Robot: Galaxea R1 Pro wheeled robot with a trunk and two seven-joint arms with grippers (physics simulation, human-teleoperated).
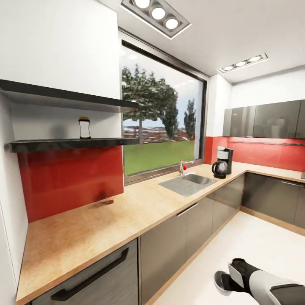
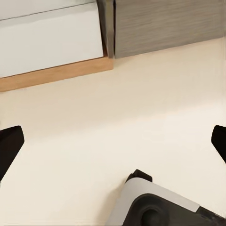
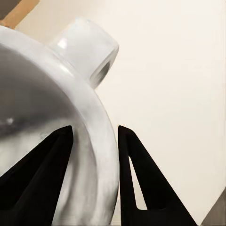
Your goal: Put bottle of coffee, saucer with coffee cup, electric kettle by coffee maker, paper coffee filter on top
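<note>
The dark bottle of coffee [image 1: 84,128] with a yellow cap stands on the lower wall shelf [image 1: 51,145], left of the window. Far along the countertop [image 1: 106,224], in the corner past the sink, the black and white coffee maker [image 1: 223,162] stands upright. My right gripper [image 3: 94,129] is shut on the white coffee cup [image 3: 42,94], one finger inside its wall and one outside, the handle pointing away. In the head view that right gripper [image 1: 232,277] hangs low over the floor with the cup [image 1: 220,283]. My left gripper [image 2: 113,141] is open above the bare floor.
A steel sink [image 1: 188,184] with a red-knobbed tap [image 1: 183,167] is set in the counter under the window. A small red object [image 1: 110,201] lies by the red backsplash. Grey cabinets [image 1: 178,241] line the counter's front; cream floor [image 1: 262,245] runs alongside.
</note>
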